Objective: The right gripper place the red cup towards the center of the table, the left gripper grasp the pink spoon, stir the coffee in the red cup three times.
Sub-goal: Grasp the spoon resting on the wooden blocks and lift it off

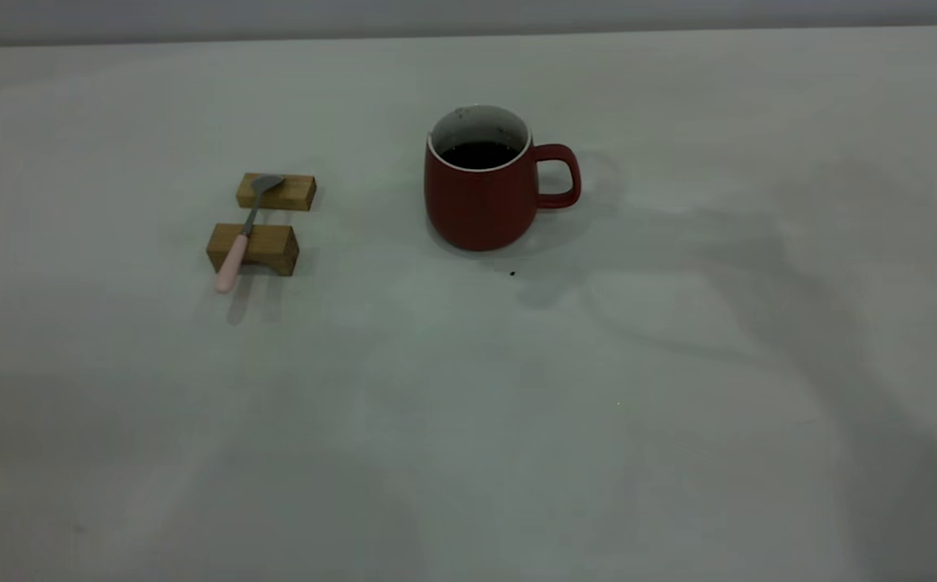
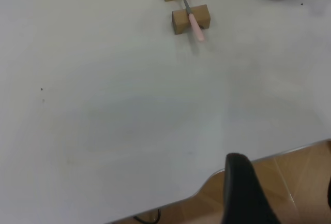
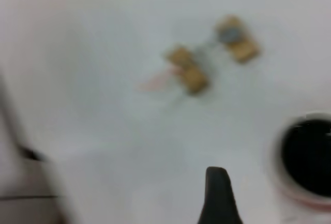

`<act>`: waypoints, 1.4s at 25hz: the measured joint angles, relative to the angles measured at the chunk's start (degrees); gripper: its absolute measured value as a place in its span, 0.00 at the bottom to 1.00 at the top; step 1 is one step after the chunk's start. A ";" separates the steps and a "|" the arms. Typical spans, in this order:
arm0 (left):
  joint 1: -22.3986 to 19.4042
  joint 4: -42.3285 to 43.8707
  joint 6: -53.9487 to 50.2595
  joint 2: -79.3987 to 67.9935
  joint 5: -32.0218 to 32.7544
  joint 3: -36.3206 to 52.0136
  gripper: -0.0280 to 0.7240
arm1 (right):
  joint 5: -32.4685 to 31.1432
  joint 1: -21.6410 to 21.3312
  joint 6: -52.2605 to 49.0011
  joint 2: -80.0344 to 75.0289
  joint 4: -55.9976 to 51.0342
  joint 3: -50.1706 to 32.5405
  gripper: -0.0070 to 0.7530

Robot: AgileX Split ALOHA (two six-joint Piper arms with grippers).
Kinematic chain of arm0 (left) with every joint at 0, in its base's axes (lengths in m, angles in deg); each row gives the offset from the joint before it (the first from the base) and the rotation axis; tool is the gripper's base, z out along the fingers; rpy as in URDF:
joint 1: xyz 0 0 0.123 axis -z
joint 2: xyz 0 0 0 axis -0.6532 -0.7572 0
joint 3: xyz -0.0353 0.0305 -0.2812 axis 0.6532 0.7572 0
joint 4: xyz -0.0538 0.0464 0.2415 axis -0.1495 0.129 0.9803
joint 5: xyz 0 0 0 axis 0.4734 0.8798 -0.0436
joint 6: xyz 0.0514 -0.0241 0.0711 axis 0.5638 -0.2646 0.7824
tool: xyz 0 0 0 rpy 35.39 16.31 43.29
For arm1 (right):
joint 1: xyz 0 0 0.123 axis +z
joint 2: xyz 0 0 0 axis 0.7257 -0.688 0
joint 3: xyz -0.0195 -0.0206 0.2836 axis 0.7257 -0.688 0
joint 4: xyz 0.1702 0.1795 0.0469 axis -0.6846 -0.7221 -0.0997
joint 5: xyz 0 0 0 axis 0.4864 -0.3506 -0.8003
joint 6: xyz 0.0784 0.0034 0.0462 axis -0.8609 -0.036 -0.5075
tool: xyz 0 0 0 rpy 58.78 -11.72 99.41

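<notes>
The red cup [image 3: 305, 159] sits beside the right end effector [image 3: 220, 195], fingers wide open.

Red cup [image 3: 305, 182] of dark coffee [image 3: 309, 157], pink spoon [image 3: 170, 76] across two wooden blocks [image 3: 187, 69], one black fingertip [image 3: 217, 193].

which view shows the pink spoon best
The exterior view: the pink spoon lies whole and clear across two wooden blocks, bowl on the far one, handle overhanging the near one. The left wrist view shows it too, only farther off. The right wrist view shows just a pink smear.
</notes>
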 joint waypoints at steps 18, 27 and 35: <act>0.00 0.00 0.00 0.00 0.00 0.00 0.65 | -15.76 -16.47 -55.51 58.82 47.58 -38.18 0.78; 0.00 0.00 0.00 0.00 0.00 0.00 0.65 | -11.51 -18.38 -55.93 78.63 47.22 -54.99 0.78; 0.00 0.00 0.00 0.00 0.00 0.00 0.65 | -14.47 -18.38 -57.03 98.60 47.66 -57.67 0.78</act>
